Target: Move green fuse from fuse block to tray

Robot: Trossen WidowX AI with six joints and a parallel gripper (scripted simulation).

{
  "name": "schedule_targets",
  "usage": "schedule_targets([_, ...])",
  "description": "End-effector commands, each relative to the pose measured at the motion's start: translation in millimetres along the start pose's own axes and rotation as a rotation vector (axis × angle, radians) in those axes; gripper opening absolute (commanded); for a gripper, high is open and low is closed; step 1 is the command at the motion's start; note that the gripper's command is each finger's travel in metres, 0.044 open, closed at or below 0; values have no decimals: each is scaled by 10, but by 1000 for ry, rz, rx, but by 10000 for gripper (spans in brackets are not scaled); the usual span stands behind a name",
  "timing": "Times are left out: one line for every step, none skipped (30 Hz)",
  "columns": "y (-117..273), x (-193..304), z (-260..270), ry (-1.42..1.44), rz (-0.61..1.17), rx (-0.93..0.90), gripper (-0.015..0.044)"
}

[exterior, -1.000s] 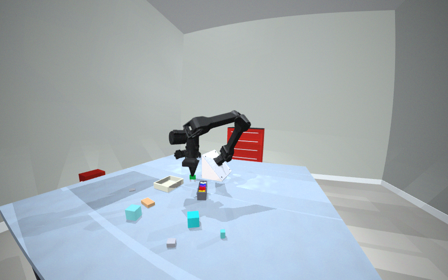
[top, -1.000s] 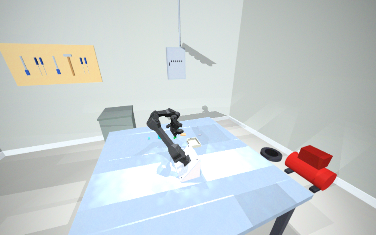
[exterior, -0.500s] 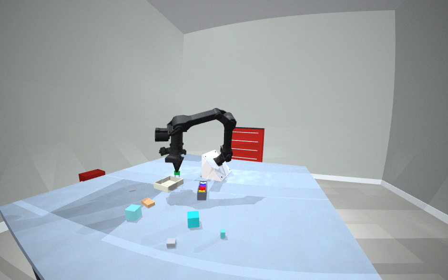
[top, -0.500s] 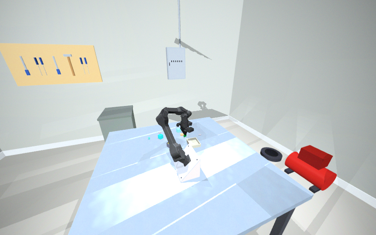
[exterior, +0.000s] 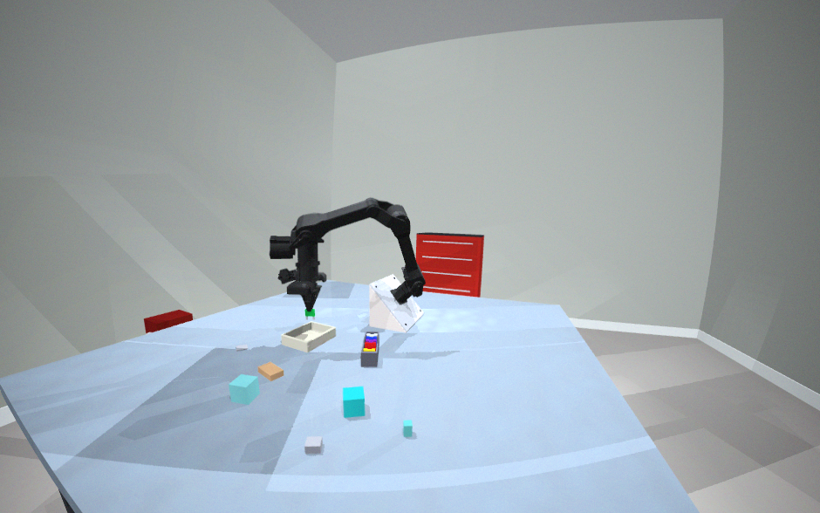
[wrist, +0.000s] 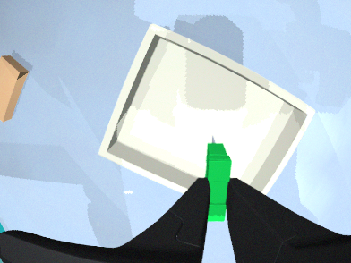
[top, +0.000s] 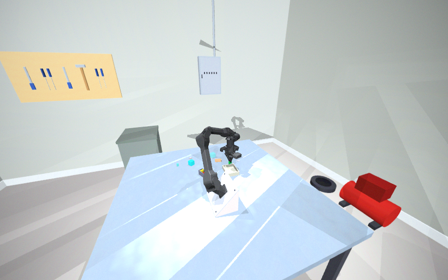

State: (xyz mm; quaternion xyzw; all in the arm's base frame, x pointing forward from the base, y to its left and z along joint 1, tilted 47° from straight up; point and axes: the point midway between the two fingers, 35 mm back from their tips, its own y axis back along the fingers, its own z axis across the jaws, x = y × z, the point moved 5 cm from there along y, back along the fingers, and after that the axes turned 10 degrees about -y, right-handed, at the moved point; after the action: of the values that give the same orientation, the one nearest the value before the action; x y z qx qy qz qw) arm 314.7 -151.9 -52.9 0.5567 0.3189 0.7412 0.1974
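Black and pointed straight down, the tool [wrist: 218, 195] is clenched on the green fuse [wrist: 218, 178], whose lower part sticks out below the fingertips and hangs in the air above the tray [wrist: 143, 63], touching nothing else. In the wrist view the fuse sits over the tray's pale floor, close to the rim nearest the camera and inside it, with bare floor stretching away toward the far wall and to both sides. From the exterior view the fuse [exterior: 310, 311] hovers over the tray's back edge [exterior: 314, 325] with a clear gap of air between the two. The tray is a shallow cream box with low walls, lying askew on the pale blue worktop [exterior: 483, 386]. The fuse block [exterior: 370, 351] stands to one side of the tray, apart from it, with its row of coloured fuses upright in the slots; the arm [exterior: 356, 215] arches up from its white wedge-shaped base [exterior: 386, 308], well above the block. A small tan slab [exterior: 270, 370] lies on the worktop beyond the tray's other side, and a thin grey chip [exterior: 242, 347] lies nearer the tray, neither touching it. Farther out, two turquoise cubes [exterior: 243, 388], a smaller turquoise piece [exterior: 407, 427] and a grey cube [exterior: 313, 444] are scattered, well apart from the tray and from one another, leaving wide stretches of worktop between them.
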Motion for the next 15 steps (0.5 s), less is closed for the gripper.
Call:
schedule_targets([-4, -39, -1, 13, -7, 2, 0])
schedule_targets([-18, -40, 0, 13, -7, 2, 0])
schedule_targets([-34, -41, 0, 13, -7, 2, 0])
schedule_targets([-50, -41, 1, 13, -7, 1, 0])
schedule_targets([-67, -42, 2, 13, -7, 1, 0])
schedule_targets([-83, -42, 2, 13, -7, 1, 0])
schedule_targets([-99, -43, 3, 13, -7, 1, 0])
schedule_targets([-115, -43, 3, 13, -7, 1, 0])
schedule_targets([-132, -43, 3, 13, -7, 1, 0])
schedule_targets([-148, -44, 4, 13, -7, 1, 0])
schedule_targets([-164, -44, 4, 13, -7, 1, 0])
schedule_targets([-180, -44, 4, 13, -7, 1, 0])
schedule_targets([-196, -44, 4, 13, -7, 1, 0])
schedule_targets([-213, -44, 4, 14, -7, 1, 0])
schedule_targets([-229, -44, 4, 14, -7, 1, 0])
